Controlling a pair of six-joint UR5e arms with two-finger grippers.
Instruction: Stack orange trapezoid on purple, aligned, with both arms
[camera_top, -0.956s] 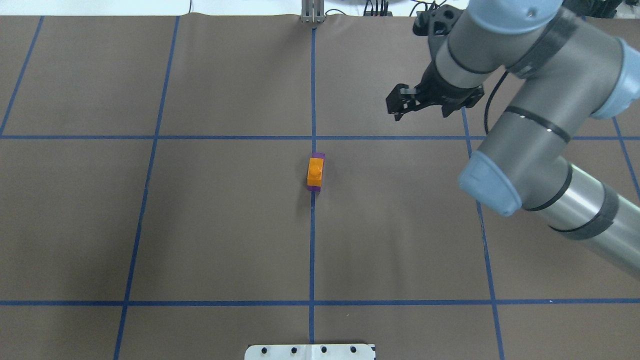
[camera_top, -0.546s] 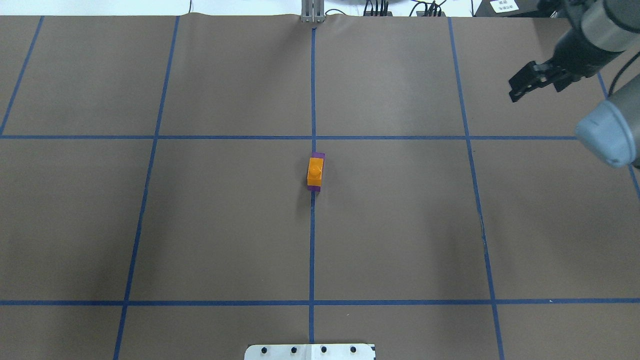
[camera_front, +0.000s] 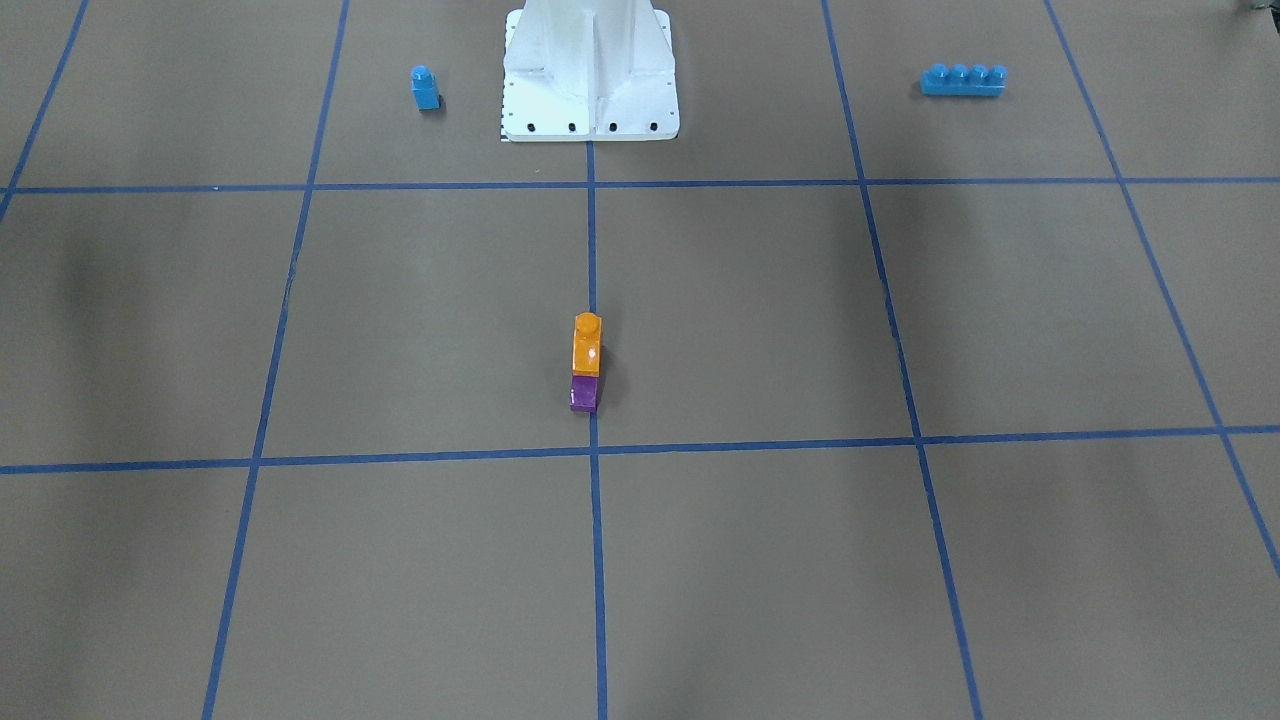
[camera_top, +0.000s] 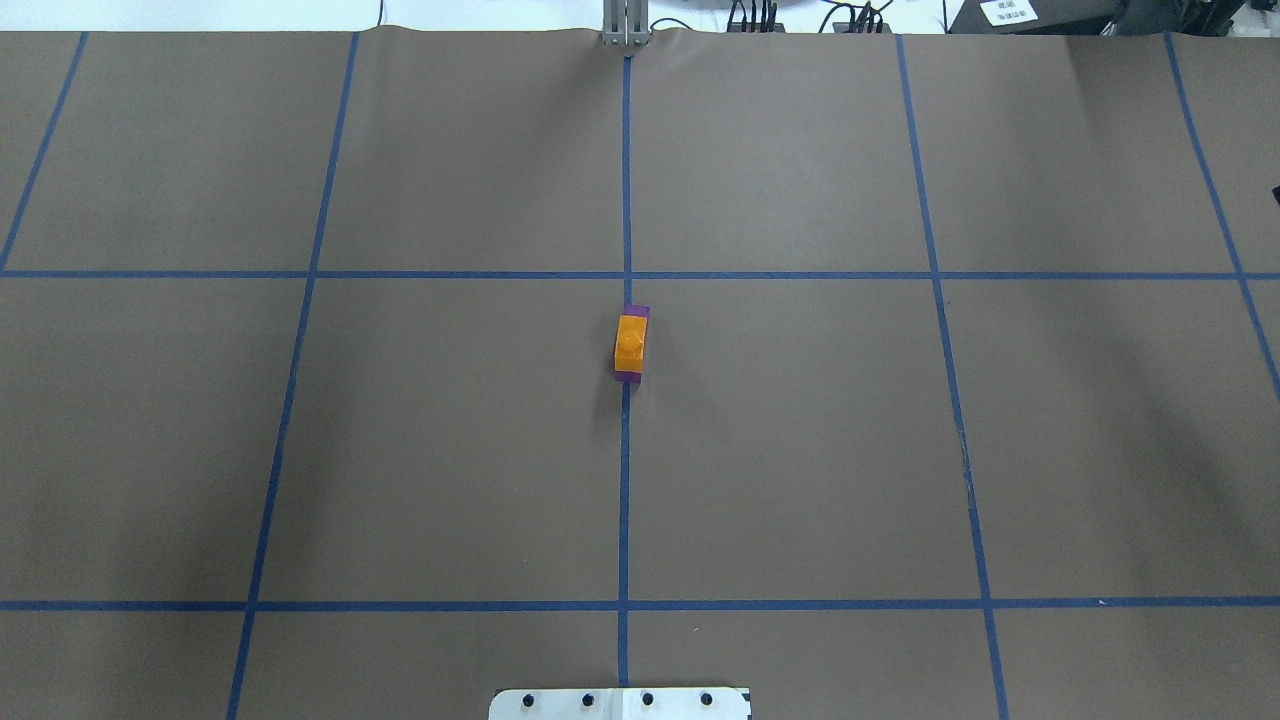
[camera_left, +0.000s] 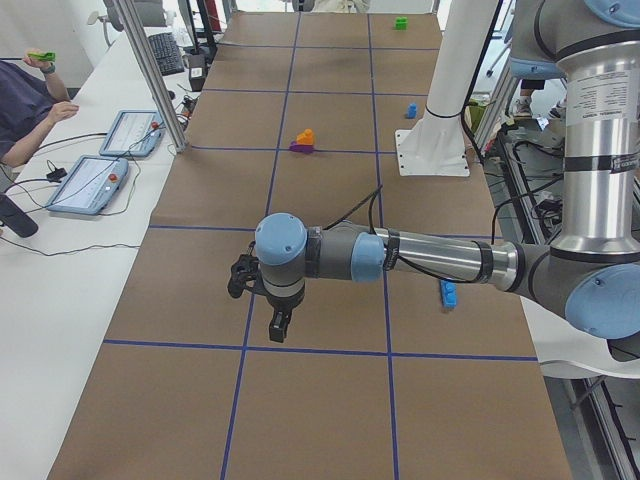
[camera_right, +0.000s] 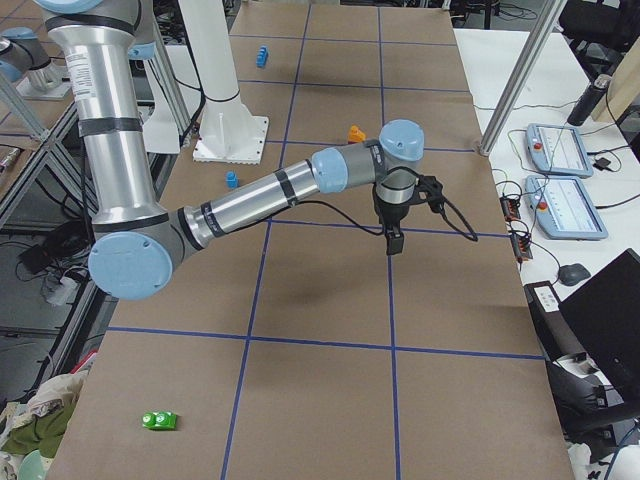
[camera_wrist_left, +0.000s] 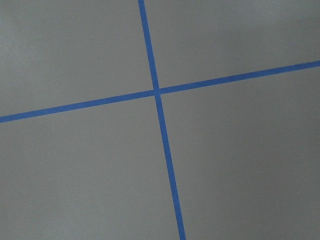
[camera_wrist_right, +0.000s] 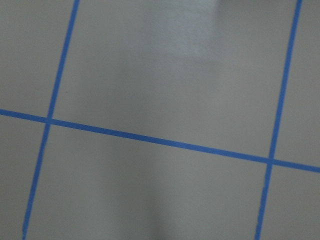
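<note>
The orange trapezoid (camera_front: 587, 350) and the purple block (camera_front: 584, 394) are showing glossy, smooth plastic; the table (camera_front: 800, 550) is wearing matt brown paper.

The orange trapezoid (camera_front: 587, 345) is glossy orange; the purple block (camera_front: 584, 394) dark purple; the table (camera_front: 420, 300) brown, gridded with blue tape (camera_front: 592, 250); the pedestal (camera_front: 590, 80) white.

No legible text or numbers; print on the white label (camera_top: 1010, 11) too small
</note>
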